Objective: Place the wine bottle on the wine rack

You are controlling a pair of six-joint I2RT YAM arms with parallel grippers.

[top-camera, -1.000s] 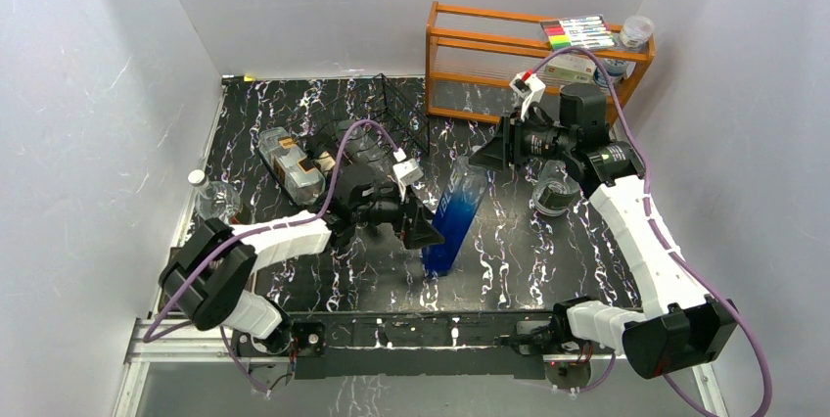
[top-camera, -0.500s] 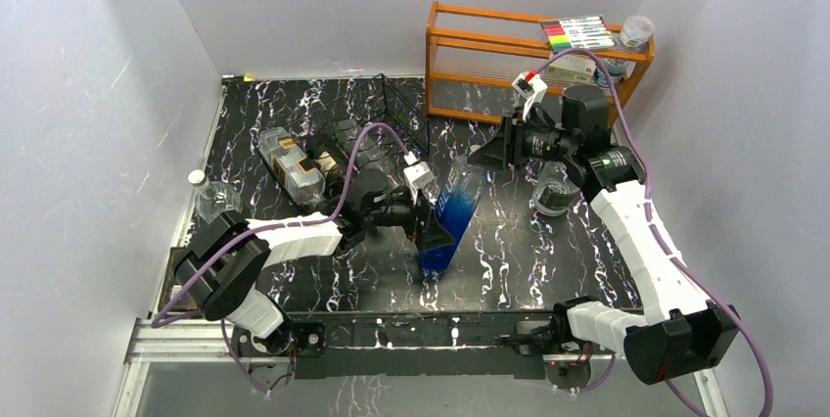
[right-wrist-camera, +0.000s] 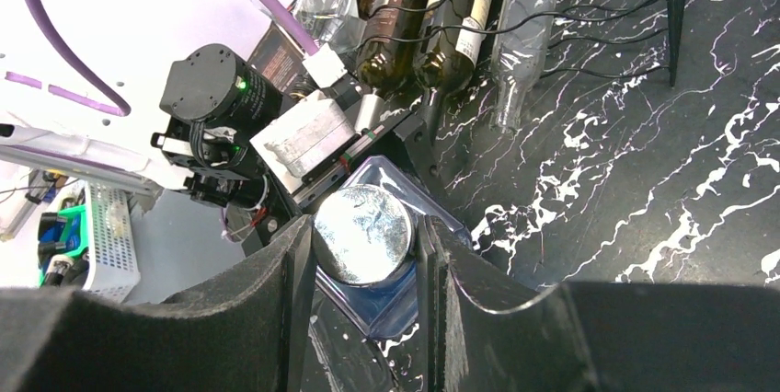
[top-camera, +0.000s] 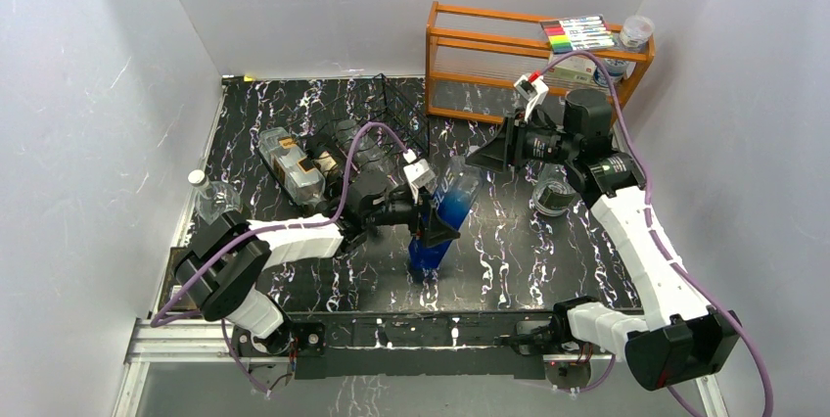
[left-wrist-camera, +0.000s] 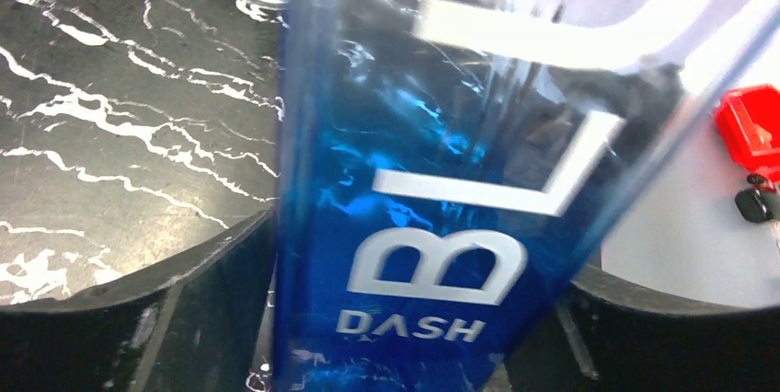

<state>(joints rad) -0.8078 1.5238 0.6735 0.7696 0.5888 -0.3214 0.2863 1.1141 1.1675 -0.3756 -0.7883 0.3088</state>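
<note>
The wine bottle (top-camera: 446, 213) is a square blue bottle with white lettering and stands tilted on the black marbled table, its top leaning toward the back right. My right gripper (top-camera: 478, 156) is shut on its silver cap (right-wrist-camera: 363, 234), one finger on each side. My left gripper (top-camera: 432, 230) is round the lower body, and both fingers lie against the blue sides of the wine bottle (left-wrist-camera: 414, 190). The wine rack (top-camera: 396, 112), of black wire, sits behind the left arm. In the right wrist view the wine rack (right-wrist-camera: 589, 38) holds two dark bottles and a clear one.
An orange wooden shelf (top-camera: 489, 50) stands at the back right with a pack of markers (top-camera: 577, 32) on top. A glass jar (top-camera: 555, 192) sits under the right arm. A clear box (top-camera: 291, 164) and a plastic bottle (top-camera: 211, 198) lie at the left.
My left gripper moved right onto the bottle's lower body and its jaws narrowed onto it. The bottle's base slid left and it leans more. The right gripper kept its hold on the cap.
</note>
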